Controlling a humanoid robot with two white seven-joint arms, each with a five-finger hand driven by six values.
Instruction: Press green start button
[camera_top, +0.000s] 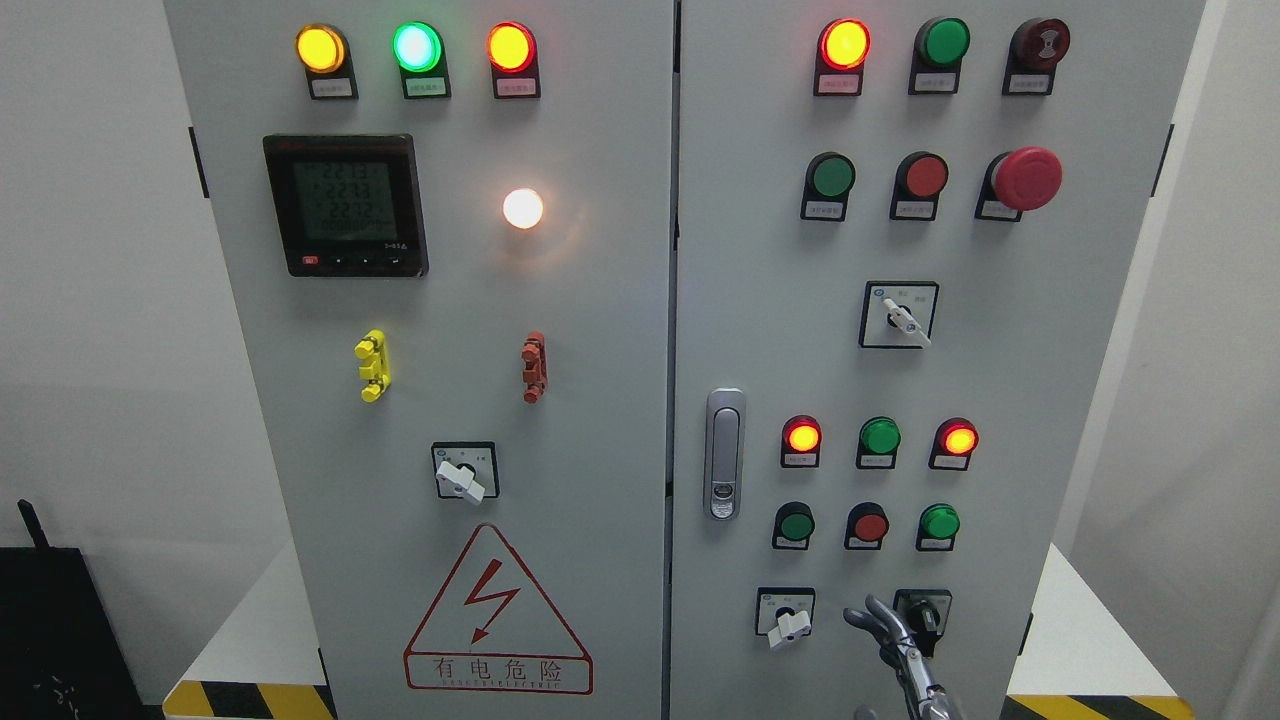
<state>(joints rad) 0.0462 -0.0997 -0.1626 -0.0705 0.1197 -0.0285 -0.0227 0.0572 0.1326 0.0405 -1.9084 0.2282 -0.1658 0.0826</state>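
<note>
Right hand (890, 635) is seen at the bottom edge, fingers spread, empty | green start button (796, 523) is set above, slightly left, apart | grey cabinet door (1000, 380) is framed by white walls.

I am looking at a power room or a factory test room. In front of me stands a tall grey metal cabinet with two doors (600, 400). It is full of round lit lamps and push buttons, like the big red mushroom-shaped stop button (1026, 178). A black square meter with a number screen (345, 205) sits on the left door. A red triangle sign with a lightning bolt (497, 612) warns of shock. Yellow and black striped floor tape (250, 700) runs along the bottom.
</note>
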